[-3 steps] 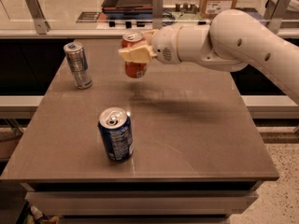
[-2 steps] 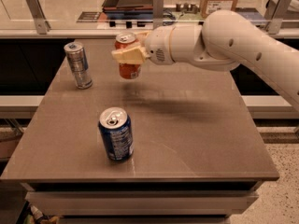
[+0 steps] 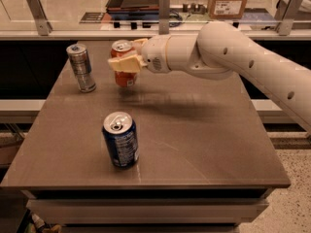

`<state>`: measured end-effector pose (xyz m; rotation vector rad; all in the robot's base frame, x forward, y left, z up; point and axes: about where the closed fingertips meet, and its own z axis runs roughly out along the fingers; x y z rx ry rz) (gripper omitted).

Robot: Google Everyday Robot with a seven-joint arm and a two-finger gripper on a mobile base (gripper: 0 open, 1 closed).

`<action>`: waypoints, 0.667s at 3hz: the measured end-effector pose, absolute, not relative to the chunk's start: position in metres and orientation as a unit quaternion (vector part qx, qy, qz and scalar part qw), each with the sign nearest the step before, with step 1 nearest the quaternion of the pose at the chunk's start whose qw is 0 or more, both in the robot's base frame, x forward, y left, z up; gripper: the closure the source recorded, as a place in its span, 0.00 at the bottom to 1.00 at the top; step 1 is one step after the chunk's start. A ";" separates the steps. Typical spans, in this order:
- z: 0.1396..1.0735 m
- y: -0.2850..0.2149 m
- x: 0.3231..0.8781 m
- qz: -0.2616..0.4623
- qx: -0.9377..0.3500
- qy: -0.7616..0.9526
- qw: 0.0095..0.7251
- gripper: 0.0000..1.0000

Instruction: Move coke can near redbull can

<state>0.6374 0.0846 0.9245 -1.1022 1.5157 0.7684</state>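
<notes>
The coke can (image 3: 125,76), red-orange with a silver top, is held a little above the table by my gripper (image 3: 124,62), which is shut on it from the right. The redbull can (image 3: 81,67), slim and silver-grey, stands upright at the table's far left. The coke can hangs just to the right of the redbull can, with a small gap between them. My white arm (image 3: 233,57) reaches in from the right.
A wider dark blue can (image 3: 120,140) stands upright near the table's front, left of centre. The brown table (image 3: 204,144) ends at a front edge below it. Behind the table runs a counter with a rail, a tray and a cardboard box (image 3: 229,0).
My gripper has carried the coke can to the left, closer to the redbull can. The redbull can and the blue can have not moved.
</notes>
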 end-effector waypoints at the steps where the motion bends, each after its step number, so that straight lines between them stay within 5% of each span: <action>1: 0.912 0.095 0.644 0.341 -0.466 0.622 0.529 1.00; 2: 0.906 0.110 0.643 0.353 -0.476 0.614 0.521 1.00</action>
